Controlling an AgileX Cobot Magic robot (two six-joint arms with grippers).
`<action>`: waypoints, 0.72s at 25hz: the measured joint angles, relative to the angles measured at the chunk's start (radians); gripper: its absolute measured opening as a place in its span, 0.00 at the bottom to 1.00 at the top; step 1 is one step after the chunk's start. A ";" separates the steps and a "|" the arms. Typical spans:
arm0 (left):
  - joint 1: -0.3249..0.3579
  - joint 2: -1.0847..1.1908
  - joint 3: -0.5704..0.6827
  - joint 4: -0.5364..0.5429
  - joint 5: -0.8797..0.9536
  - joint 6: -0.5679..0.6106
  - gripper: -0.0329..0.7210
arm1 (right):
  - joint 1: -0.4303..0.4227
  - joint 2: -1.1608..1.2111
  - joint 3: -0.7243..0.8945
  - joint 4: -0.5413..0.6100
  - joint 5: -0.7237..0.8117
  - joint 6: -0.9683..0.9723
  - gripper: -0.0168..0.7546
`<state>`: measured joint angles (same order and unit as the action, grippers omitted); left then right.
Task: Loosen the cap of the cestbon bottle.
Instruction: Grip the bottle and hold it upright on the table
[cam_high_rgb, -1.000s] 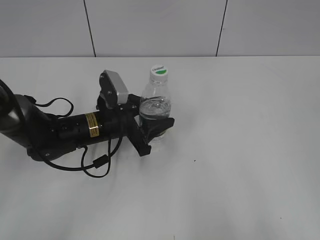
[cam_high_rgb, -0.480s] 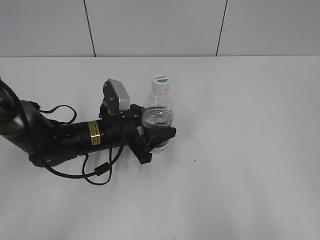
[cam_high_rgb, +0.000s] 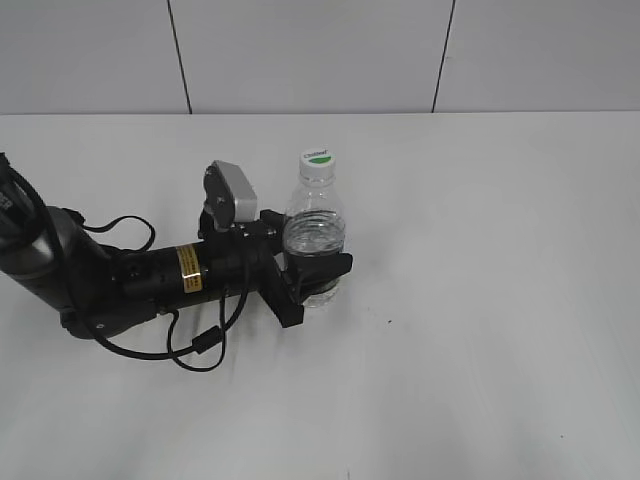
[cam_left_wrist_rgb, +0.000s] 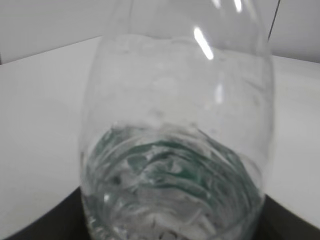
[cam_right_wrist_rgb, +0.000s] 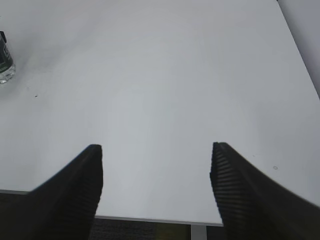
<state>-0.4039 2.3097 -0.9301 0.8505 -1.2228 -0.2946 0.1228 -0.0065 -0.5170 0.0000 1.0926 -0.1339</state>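
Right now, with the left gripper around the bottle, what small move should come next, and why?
Probably bring the right gripper over to the cap. The left gripper is clamped on the lower body of the bottle, which stands upright on the table, and the cap is on and untouched. The right gripper is open over bare table, well off to the side.

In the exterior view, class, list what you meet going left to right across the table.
Left arm → wrist camera → left gripper clamped on the cestbon bottle.
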 joint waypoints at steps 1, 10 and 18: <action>0.000 0.000 0.000 0.000 0.000 0.000 0.58 | 0.000 0.000 0.000 0.000 0.000 0.000 0.69; 0.000 0.000 0.000 0.001 0.000 0.000 0.58 | 0.000 0.000 0.000 0.000 0.000 0.000 0.69; 0.000 0.000 0.000 0.002 -0.001 0.000 0.58 | 0.000 0.000 0.000 0.000 0.000 0.000 0.69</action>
<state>-0.4039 2.3097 -0.9301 0.8526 -1.2237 -0.2946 0.1228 -0.0065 -0.5170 0.0000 1.0926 -0.1339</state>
